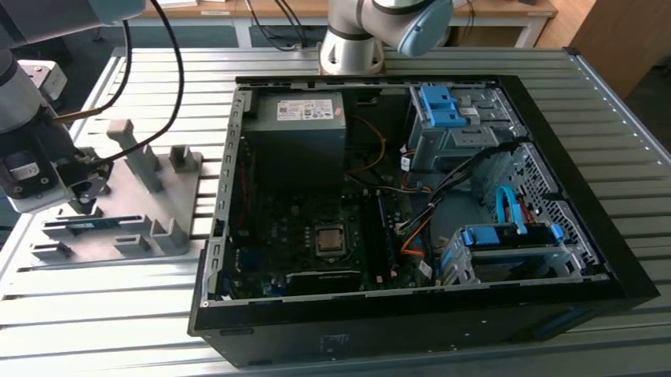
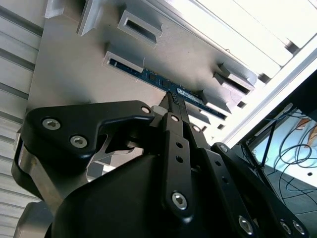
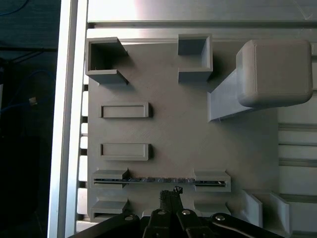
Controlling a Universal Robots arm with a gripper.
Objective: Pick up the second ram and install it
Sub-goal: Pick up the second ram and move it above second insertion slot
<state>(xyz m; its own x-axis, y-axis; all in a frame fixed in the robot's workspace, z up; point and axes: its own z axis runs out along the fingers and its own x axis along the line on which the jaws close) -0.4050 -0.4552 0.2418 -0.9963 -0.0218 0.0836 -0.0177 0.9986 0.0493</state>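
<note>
Hovering beside one ram point(image 3: 158, 180), one gripper point(image 3: 171, 191)

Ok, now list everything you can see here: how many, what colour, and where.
table: one, silver slatted metal, under everything.
computer case: one, black, open, at the exterior view's right.
power supply: one, dark, inside the case, toward the arm base.
processor chip: one, silver, on the board inside the case.
drive brackets: two, blue, inside the case at the exterior view's right.
holder: one, grey, on the table at the exterior view's left.
second ram: one, dark blue, standing on edge in the holder's slots.
arm base: one, silver-grey, beyond the case.
gripper: one, black, fingers together, close over the second ram's middle; contact unclear.
</note>
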